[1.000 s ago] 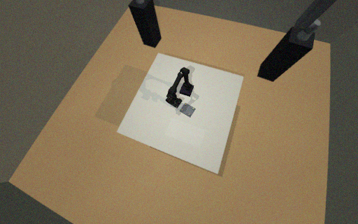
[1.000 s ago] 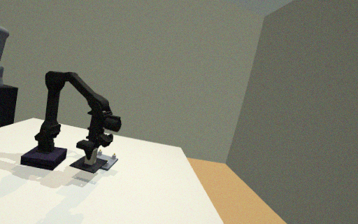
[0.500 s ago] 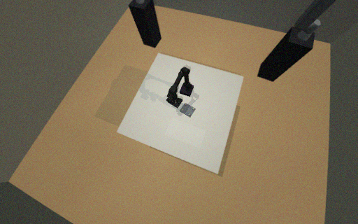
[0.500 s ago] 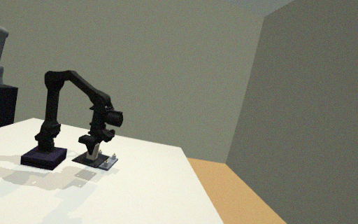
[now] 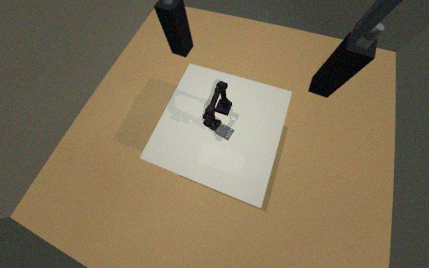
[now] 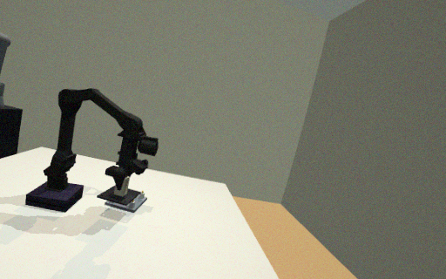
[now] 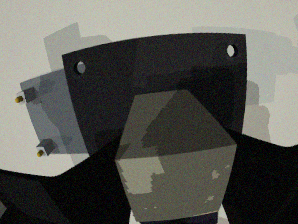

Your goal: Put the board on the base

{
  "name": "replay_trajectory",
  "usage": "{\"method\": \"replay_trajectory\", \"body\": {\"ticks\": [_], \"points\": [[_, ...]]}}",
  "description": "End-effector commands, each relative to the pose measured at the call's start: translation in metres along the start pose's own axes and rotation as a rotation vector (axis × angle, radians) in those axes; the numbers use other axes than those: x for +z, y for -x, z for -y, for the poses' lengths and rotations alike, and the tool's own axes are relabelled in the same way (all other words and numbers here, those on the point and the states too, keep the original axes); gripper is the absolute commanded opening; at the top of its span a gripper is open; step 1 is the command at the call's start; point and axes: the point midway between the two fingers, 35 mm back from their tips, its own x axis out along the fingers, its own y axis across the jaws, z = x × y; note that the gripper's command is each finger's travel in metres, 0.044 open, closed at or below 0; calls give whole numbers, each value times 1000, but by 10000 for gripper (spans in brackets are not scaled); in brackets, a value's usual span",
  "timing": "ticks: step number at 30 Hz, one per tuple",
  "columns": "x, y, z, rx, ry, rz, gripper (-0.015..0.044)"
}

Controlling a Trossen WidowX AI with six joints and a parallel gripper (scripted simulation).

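The black board [image 6: 107,195] [image 7: 150,65] hangs level just above the grey base, overlapping part of it and offset toward the arm's foot. Its square beige handle [image 7: 175,180] points up. My gripper [image 6: 121,185] [image 7: 166,131] is shut on that handle. Two corner holes show in the wrist view; the other two are hidden by the gripper. The grey base [image 5: 225,131] [image 6: 138,204] [image 7: 52,120] sticks out beyond the board's left edge in the wrist view. Two posts with gold pins [image 7: 19,99] [image 7: 40,153] show there, outside the board; the other two are hidden.
The base stands on a white table top [image 5: 201,167] [image 6: 196,231]. The arm's dark foot block [image 5: 224,107] [image 6: 54,198] is close to the board and base. Two black pillars [image 5: 176,33] [image 5: 343,63] stand farther off on the wooden surface [image 5: 105,201].
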Motion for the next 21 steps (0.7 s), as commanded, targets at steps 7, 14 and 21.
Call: {"method": "replay_trajectory", "body": {"ticks": [7, 14, 21], "points": [[2, 2, -27, 7, -2, 2, 0], [2, 2, -45, 8, 0, 2, 0], [0, 2, -63, 10, 1, 2, 0]]}}
